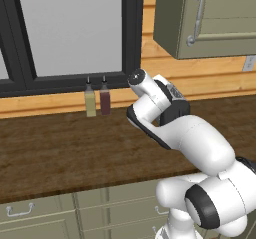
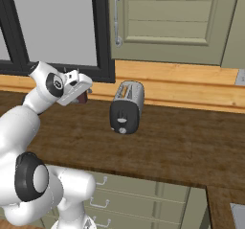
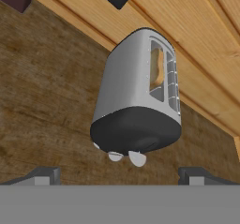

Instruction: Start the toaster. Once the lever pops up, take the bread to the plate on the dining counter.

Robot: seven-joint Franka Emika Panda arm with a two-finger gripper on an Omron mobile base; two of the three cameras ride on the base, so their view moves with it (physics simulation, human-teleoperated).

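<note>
At the near edge of the hand view, the gripper (image 3: pixel 119 176) has its two dark tips spread wide apart, holding nothing. Just beyond them the toaster (image 3: pixel 136 99) stands on the wooden counter (image 2: pixel 191 151), close to the back wall. The lever should be on its dark end panel, already down, so the arm ought to wait for it to pop up. The body is rounded silver-grey, with the bread (image 3: pixel 160 70) showing tan inside a slot.

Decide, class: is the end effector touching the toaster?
Apart. In the hand view the open end effector shows bare counter between its fingertips and the toaster; the right base view shows a wide gap too.
</note>
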